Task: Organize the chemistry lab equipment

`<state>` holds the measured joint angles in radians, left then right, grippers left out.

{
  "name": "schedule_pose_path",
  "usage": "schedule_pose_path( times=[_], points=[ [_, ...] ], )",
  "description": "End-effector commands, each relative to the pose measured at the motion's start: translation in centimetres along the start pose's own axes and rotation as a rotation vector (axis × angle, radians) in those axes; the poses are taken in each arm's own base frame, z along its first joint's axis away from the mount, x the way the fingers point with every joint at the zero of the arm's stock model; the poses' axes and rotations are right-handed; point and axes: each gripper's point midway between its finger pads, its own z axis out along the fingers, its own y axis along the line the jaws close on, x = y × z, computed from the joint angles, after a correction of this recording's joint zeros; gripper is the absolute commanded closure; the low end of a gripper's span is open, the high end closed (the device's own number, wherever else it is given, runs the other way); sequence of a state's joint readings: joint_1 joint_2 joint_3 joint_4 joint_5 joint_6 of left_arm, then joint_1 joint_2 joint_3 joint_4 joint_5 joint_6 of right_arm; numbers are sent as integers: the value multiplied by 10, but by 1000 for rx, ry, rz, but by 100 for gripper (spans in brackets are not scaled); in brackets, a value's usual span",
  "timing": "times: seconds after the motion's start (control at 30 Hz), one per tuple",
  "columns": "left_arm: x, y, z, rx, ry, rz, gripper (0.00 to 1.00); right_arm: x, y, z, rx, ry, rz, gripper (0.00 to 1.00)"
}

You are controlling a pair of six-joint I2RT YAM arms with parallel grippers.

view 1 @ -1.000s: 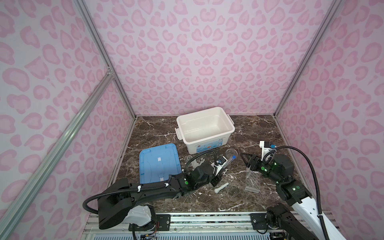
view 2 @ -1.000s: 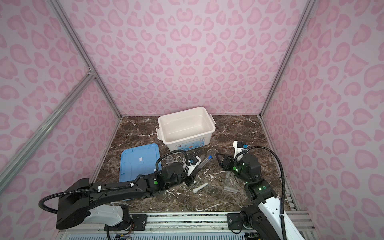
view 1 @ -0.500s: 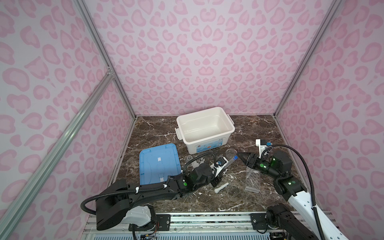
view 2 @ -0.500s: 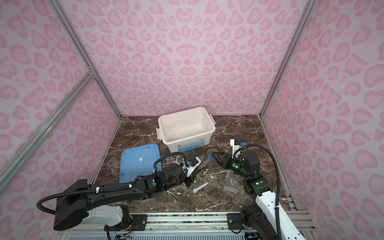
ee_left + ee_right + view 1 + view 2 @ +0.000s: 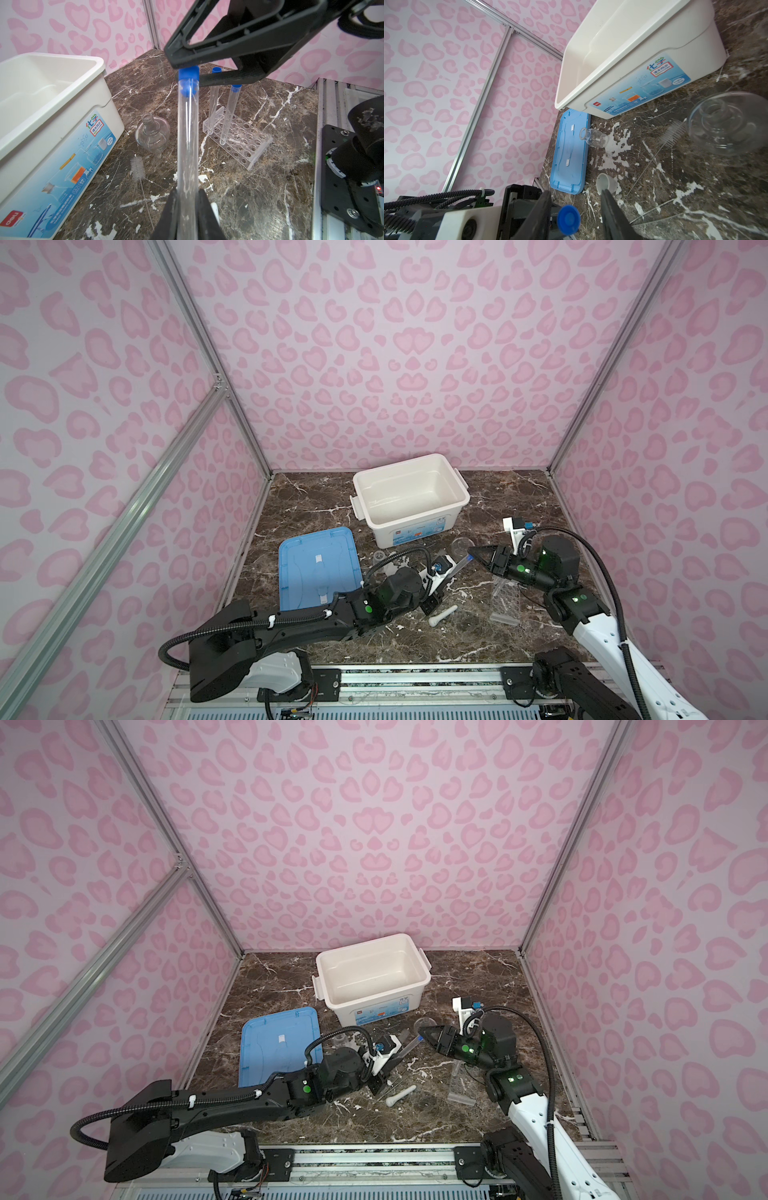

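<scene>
Handover over a dark marble worktop (image 5: 519, 497): the open white bin (image 5: 415, 522) stands at the back of the pink-walled cell, and its blue lid (image 5: 318, 568) lies flat to the left of it in both top views. My two arms meet in front of the bin over a single test tube (image 5: 188, 135). My left tool (image 5: 188, 193) is clenched on the lower part of the clear tube. It holds the tube off the worktop, tilted, with its blue cap (image 5: 569, 218) toward my right arm. My right tool (image 5: 576, 194) is closing but grips nothing yet. Its jaws straddle the cap, and the right wrist view shows a gap on each side.

Below my right arm in a top view, the clear tube rack (image 5: 505, 601) rests on the worktop. Two more blue-capped tubes (image 5: 229, 114) stand in holes at one end of it. A round clear flask (image 5: 152, 135) sits between the rack and the bin, close to the bin's labelled front. A smaller clear beaker (image 5: 593, 138) sits just beside the lid's edge. The small white mortar bowl (image 5: 607, 184) rests near a corner of the lid. The white pestle (image 5: 442, 615) lies apart from it, between my left tool and the rack. A thin bristle brush (image 5: 137, 166) lies beside the flask.
</scene>
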<state>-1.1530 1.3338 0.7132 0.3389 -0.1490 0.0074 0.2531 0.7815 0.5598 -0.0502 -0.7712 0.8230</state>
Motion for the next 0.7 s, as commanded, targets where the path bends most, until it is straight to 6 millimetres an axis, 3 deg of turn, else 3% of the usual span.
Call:
schedule_pose_path(
  times=[0.0, 0.67],
  points=[
    [-12, -2, -1, 11, -48, 11, 86, 2, 8, -1, -35, 17, -26, 60],
    [-8, -2, 4, 7, -28, 18, 87, 14, 0, -2, -5, 73, -29, 69]
  ],
)
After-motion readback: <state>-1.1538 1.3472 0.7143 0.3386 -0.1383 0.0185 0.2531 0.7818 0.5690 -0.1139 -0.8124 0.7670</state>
